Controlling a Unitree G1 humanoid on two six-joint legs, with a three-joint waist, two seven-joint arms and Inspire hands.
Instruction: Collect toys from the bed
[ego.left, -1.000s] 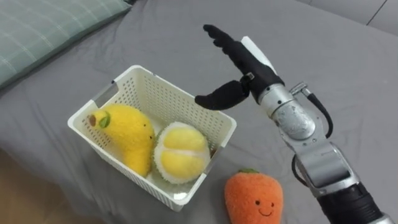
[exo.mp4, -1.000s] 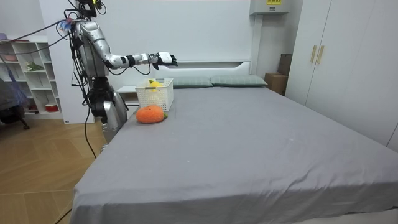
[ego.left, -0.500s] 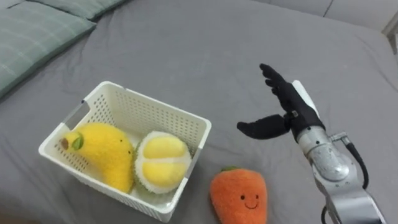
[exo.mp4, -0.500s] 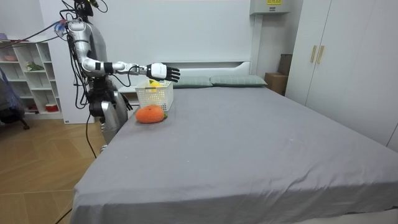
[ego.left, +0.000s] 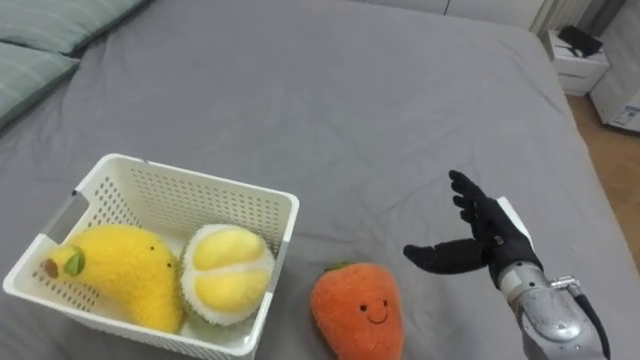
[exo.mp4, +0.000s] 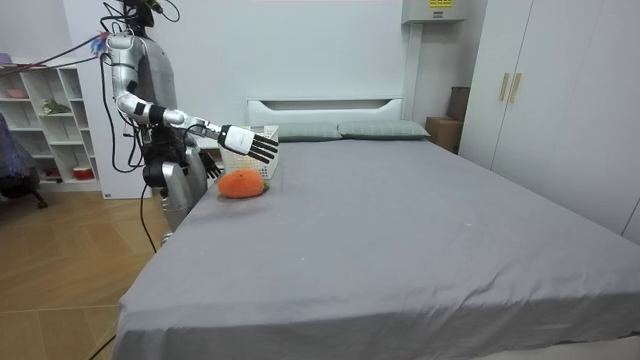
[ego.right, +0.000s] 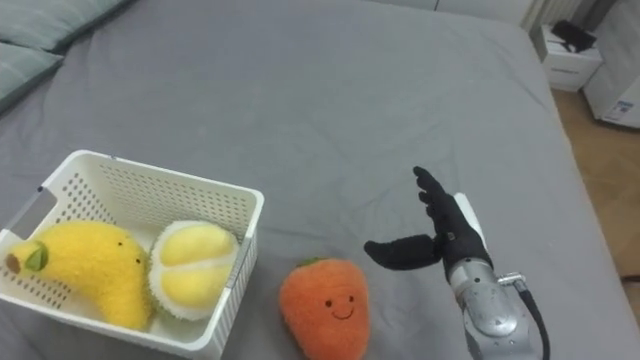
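Right hand (ego.left: 495, 240) spread above bare bed (ego.left: 350, 110), carrot toy (ego.left: 357, 312) beside basket (ego.left: 200, 178) wall

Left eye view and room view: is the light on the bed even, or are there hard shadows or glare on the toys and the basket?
Left eye view: soft, even light falls on the grey bed; the carrot toy and the white basket cast only faint shadows, and neither shows glare. Room view: the bed is evenly lit too, without hard shadows.

Black fingers (ego.left: 470, 197), white back plate, silver metal forearm.
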